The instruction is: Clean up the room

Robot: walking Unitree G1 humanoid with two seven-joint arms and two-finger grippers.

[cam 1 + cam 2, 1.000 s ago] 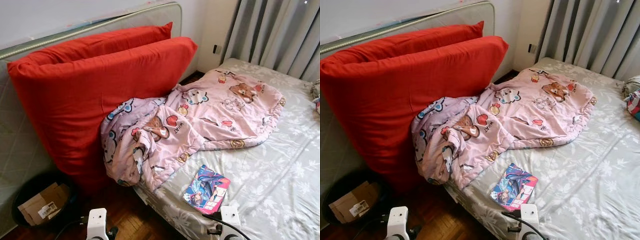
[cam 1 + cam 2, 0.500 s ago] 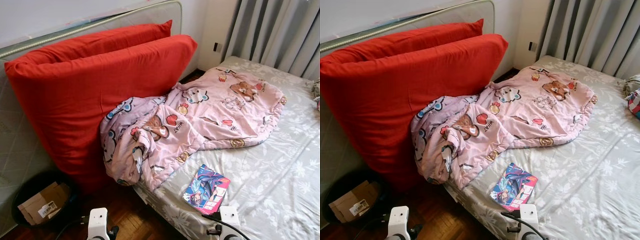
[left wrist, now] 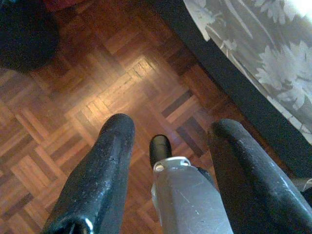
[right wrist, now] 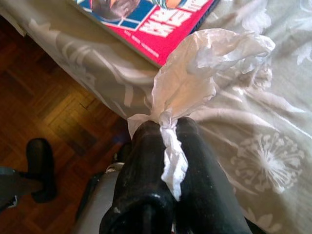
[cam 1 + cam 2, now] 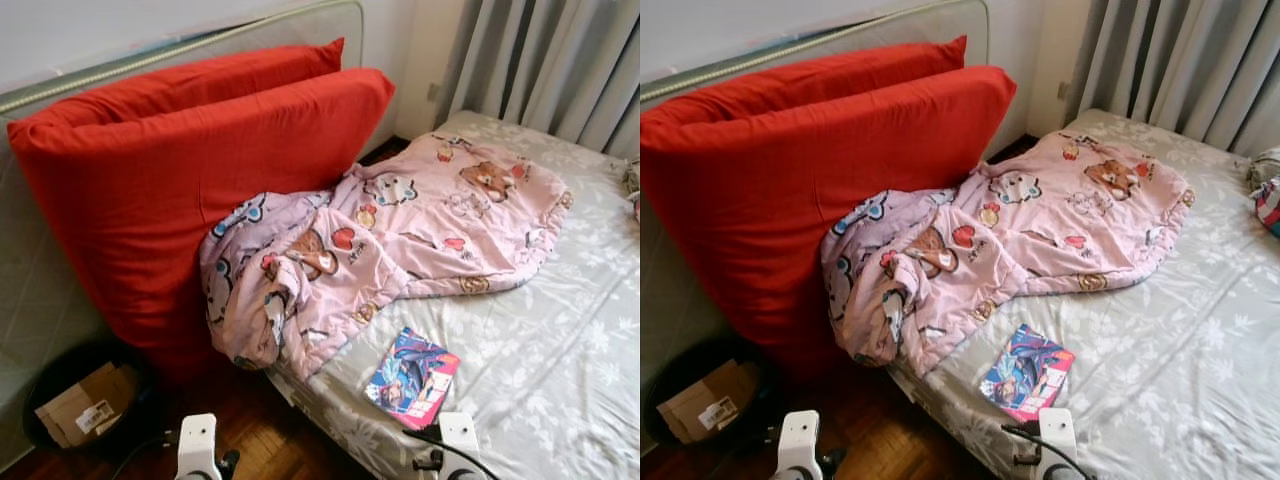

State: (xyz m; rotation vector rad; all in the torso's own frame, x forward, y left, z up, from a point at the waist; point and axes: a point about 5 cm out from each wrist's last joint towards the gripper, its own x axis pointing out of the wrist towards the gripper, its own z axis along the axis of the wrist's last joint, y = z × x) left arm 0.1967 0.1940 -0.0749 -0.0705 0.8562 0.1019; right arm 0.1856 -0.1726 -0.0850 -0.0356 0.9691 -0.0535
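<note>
My right gripper is shut on a crumpled white tissue, which sticks out past its fingertips. It hovers at the bed's near edge, just beside a colourful comic book lying on the grey floral sheet. A rumpled pink cartoon blanket lies across the bed and spills over its side. My left gripper is open with nothing between its fingers, high over the parquet floor beside the bed. A black bin holding cardboard stands on the floor at the left.
One big folded red cushion leans against an upright mattress at the left. Grey curtains hang behind the bed. Some bundled cloth lies at the bed's far right edge. Parquet runs between the bin and the bed.
The head view has shifted very slightly. The things on the bed and both arms stay where they were.
</note>
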